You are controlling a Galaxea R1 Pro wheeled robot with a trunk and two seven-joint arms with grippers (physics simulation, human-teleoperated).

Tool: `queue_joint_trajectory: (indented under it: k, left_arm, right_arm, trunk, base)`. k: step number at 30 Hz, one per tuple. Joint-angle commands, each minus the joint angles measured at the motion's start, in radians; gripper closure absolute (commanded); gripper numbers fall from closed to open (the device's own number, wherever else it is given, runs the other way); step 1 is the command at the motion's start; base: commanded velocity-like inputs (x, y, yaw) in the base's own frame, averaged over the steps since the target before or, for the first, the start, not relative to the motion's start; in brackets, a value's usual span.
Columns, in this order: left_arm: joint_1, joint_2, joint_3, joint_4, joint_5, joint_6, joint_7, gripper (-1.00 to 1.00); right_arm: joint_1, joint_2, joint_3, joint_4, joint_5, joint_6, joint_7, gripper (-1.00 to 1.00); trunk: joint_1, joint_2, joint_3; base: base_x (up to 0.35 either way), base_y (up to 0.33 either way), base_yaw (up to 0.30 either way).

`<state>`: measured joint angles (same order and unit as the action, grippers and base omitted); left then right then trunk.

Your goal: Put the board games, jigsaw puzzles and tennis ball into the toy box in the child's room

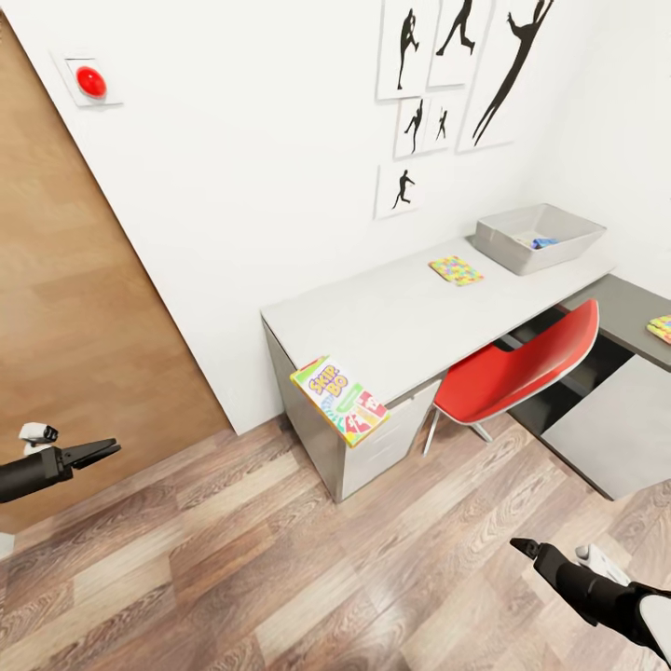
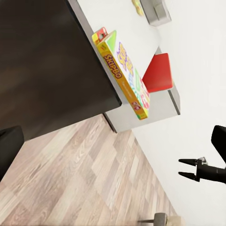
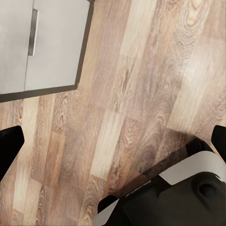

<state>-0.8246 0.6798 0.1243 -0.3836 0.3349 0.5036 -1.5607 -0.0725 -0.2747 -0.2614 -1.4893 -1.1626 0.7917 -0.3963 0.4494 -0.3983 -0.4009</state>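
Room: white walls, wood plank floor (image 1: pixel 280 559), black silhouette prints (image 1: pixel 457 75).
Desk (image 1: pixel 401 317): your SKIP-BO box (image 1: pixel 339 401) overhangs its near corner; 1 jigsaw puzzle (image 1: pixel 456 270) beside the toy box (image 1: pixel 539 237).
Unclear: blue item inside toy box; second puzzle (image 1: pixel 661 327) cut off.
Left gripper (image 1: pixel 96 452): wide open, empty.
Right gripper (image 1: pixel 524 546): open, empty.

Matt desk, grained wood floor, glossy red chair

The desk (image 1: pixel 401 317) top looks smooth, matt pale grey; the floor (image 1: pixel 280 559) is grained wood plank with a soft sheen. The chair (image 1: pixel 522 368) seat is glossy red plastic, the SKIP-BO box (image 1: pixel 339 401) printed card, the toy box (image 1: pixel 540 238) plain matt grey.
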Motion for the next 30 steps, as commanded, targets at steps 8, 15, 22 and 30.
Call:
queue_joint_trajectory:
  k: [8,15,22,30]
  left_arm:
    - [-0.001,0.000,0.000,0.000,-0.001,0.010,-0.007,-1.00]
    - [-0.001,0.000,0.000,0.000,-0.001,0.010,-0.010,-1.00]
    - [-0.001,0.000,0.000,0.000,-0.001,0.011,-0.010,-1.00]
    - [-0.001,0.000,0.000,0.000,-0.001,0.011,-0.010,-1.00]
  right_arm:
    - [-0.001,0.000,0.002,0.003,-0.009,0.000,-0.010,-1.00]
    - [0.000,0.001,0.004,0.004,-0.009,-0.009,-0.011,-1.00]
    - [0.000,0.000,0.009,0.004,-0.009,-0.038,-0.012,-1.00]
    - [0.000,0.000,0.011,0.004,-0.009,-0.048,-0.012,-1.00]
  trunk:
    - [0.001,-0.002,0.011]
    - [0.001,-0.002,0.022]
    - [0.001,-0.002,0.034]
    - [0.001,-0.002,0.047]
  base:
    - [0.000,0.000,0.000]
    - [0.001,0.000,0.000]
    - [0.088,0.000,0.000]
    - [0.183,0.000,0.000]
